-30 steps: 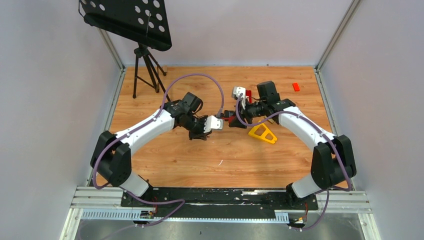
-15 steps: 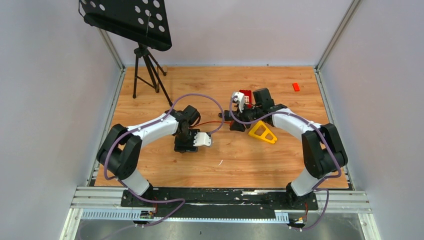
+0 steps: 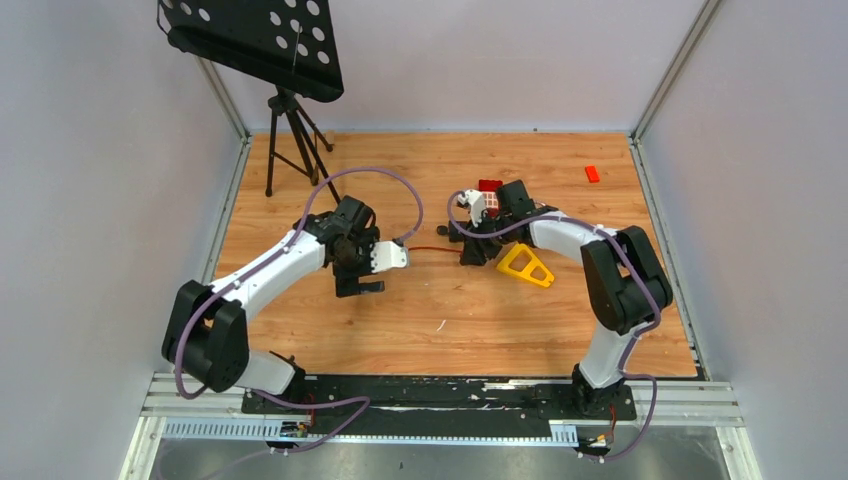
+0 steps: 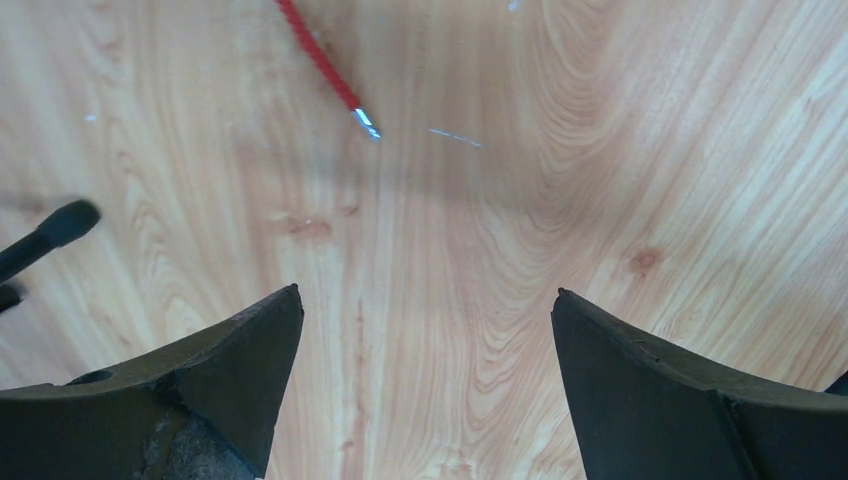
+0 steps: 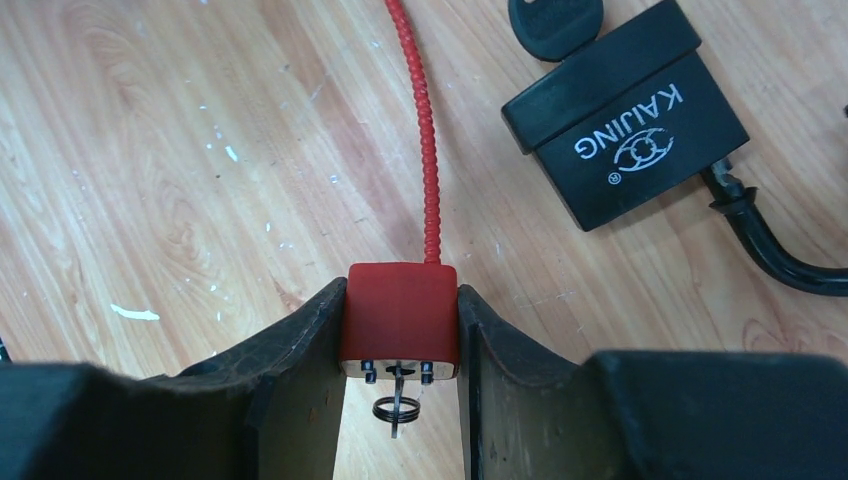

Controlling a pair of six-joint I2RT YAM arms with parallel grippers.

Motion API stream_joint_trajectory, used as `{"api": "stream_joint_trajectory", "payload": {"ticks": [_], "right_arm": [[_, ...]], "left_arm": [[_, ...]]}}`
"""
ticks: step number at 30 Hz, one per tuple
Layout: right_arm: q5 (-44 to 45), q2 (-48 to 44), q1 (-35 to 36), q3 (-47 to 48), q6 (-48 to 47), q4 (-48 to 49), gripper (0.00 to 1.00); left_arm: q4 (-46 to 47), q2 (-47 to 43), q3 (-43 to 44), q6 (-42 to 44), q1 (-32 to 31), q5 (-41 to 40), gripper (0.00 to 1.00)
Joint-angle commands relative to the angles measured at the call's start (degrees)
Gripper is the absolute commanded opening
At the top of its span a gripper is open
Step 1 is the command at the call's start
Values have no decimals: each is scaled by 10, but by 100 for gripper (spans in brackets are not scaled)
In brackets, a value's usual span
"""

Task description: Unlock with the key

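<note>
A red padlock [image 5: 400, 310] sits between the fingers of my right gripper [image 5: 400, 300], which is shut on its two sides. A small metal key with a wire ring [image 5: 397, 405] sticks out of the lock's underside. The lock's red cable [image 5: 425, 150] runs away over the wooden floor; in the top view it stretches left [image 3: 430, 250]. Its metal-tipped free end [image 4: 365, 122] lies on the wood ahead of my left gripper [image 4: 427, 292], which is open wide with nothing between its fingers. From above, the left gripper [image 3: 358, 285] is left of the right gripper [image 3: 470, 248].
A black KAIJING padlock [image 5: 625, 125] with a black key head [image 5: 555, 25] lies just right of the red cable. A yellow triangular piece [image 3: 525, 265] lies beside the right arm, a small red block [image 3: 592, 173] at the back right, a tripod stand [image 3: 290, 130] at the back left.
My left gripper has opened fully and drawn back to the left, away from the right gripper. The right gripper has kept its grip on the red padlock and moved down.
</note>
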Motion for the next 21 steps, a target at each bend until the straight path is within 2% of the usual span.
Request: {"api": "stream_joint_trajectory", "payload": {"ticks": [1,13,18,20,21], "right_arm": [[26,34,10,46,14,-55,28],[132,36,49,73,-16,-118,75],[150,-55,38,62,-38,-129,87],[150,-102,23,53,-36,-124,98],[153,-129,14,47,-34,-120,100]], "left_arm": [[35,-44,23,-61,4,16,100],[122,-121,11,-169,11,1,100],[189,-171,-26,-225,47,4,100],[216,-190,-39,-246,75,7,100],[233,-198,-48,-257,89,6,100]]}}
